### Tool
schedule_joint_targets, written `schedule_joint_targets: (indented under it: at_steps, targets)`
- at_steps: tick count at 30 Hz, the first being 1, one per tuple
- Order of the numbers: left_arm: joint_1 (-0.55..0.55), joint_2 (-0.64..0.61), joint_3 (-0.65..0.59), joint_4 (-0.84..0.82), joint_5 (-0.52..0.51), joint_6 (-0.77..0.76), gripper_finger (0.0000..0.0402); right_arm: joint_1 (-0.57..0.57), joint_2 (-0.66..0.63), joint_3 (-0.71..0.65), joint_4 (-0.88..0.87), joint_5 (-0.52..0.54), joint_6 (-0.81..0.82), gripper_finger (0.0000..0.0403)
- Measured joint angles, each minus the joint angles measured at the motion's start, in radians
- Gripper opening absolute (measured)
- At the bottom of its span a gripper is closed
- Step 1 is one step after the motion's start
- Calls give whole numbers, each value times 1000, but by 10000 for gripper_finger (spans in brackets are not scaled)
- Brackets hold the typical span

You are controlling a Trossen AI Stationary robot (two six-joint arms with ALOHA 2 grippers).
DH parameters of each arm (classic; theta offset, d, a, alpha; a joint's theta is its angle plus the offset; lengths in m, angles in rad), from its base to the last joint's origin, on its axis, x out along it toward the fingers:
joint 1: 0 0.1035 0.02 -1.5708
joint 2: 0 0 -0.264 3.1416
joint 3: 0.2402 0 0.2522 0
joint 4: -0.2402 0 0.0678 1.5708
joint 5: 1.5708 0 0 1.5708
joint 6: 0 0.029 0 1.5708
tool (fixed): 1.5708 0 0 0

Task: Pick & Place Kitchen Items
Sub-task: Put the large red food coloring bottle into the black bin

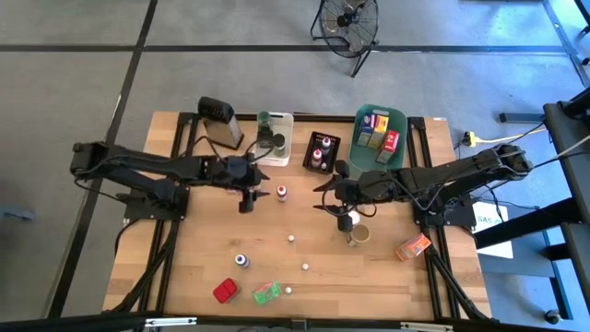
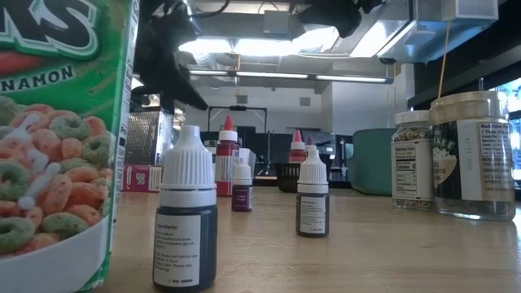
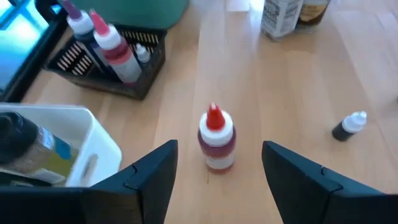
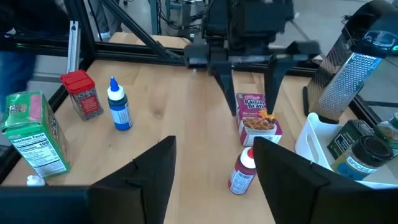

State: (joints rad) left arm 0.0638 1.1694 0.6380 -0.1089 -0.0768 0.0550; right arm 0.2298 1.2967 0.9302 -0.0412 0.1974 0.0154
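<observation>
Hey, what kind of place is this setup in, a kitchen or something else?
Probably a lab or workshop rather than a kitchen: the wooden table stands on a bare grey floor beside a floor fan, and the low view shows open ceiling strip lights. The groceries look like props.

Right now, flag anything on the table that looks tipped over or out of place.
The small white-capped dropper bottles stand upright on the bare table, and so does the red-capped bottle near them. Nothing spilled.
</observation>
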Motion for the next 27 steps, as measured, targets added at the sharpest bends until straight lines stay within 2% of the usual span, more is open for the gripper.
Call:
schedule_joint_targets:
  at_steps: [6,15,21,27]
  targets:
    - [-3,0,-116,190,-12,-45,230,0,0,0,-4,0,-13,216]
    - [-3,3,-207,303,-11,-79,229,0,0,0,-13,1,-42,215]
    - [-4,69,-242,441,-10,-79,230,0,0,0,-15,1,-43,215]
    - [-4,184,-244,561,-1,-61,230,0,0,0,-15,1,-42,215]
